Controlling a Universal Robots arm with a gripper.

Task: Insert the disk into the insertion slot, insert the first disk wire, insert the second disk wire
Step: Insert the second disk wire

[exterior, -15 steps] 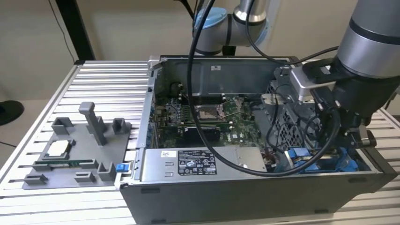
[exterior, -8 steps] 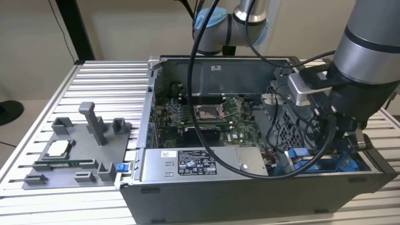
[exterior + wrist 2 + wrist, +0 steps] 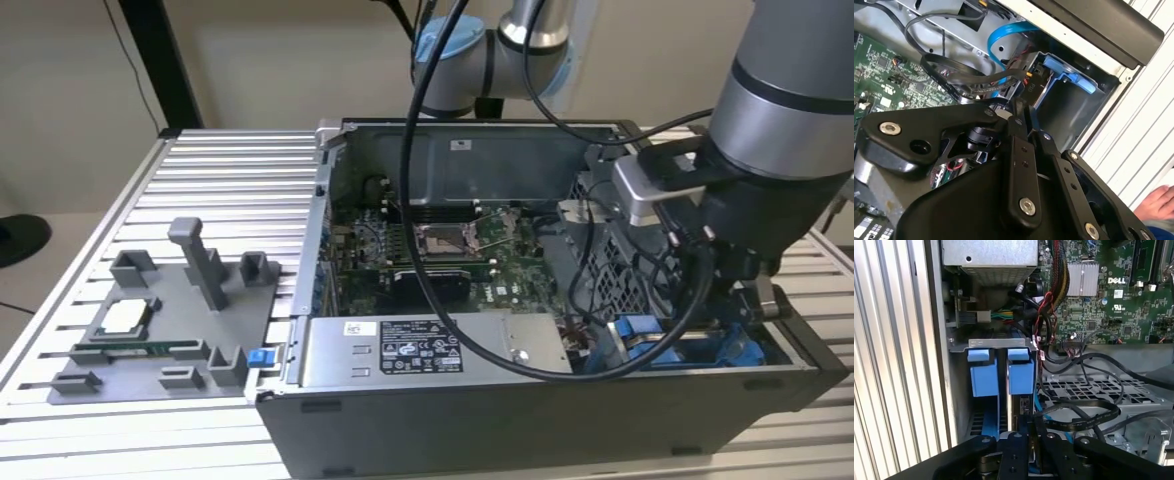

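**Currently: gripper down in the drive bay corner of the open computer case**

Presently the arm reaches into the open computer case (image 3: 534, 420) at the exterior view's right, with the gripper (image 3: 747, 290) low beside the blue plastic rails (image 3: 667, 340).

In the first wrist view the gripper (image 3: 1031, 427) has its fingers drawn close together on the edge of a thin, dark upright part that stands in the insertion slot (image 3: 999, 390), just below the right-hand blue plastic tab. This part appears to be the disk (image 3: 1021, 405), seated edge-on in the bay; its label cannot be made out. Whether the fingers actually clamp it or merely touch it cannot be told with certainty.

In the second wrist view the fingertips (image 3: 1021, 107) meet at a black connector end, just beside a blue latch (image 3: 1066, 72) and a light blue flat cable (image 3: 1004, 32). Black cables (image 3: 1084, 412) loop over the perforated grey metal nearby.

The motherboard (image 3: 441, 255) lies exposed in the case middle. A grey power-supply box (image 3: 427, 350) sits at the near wall. A grey fixture plate (image 3: 147, 330) rests on the slatted table (image 3: 227, 170), right beside the case.
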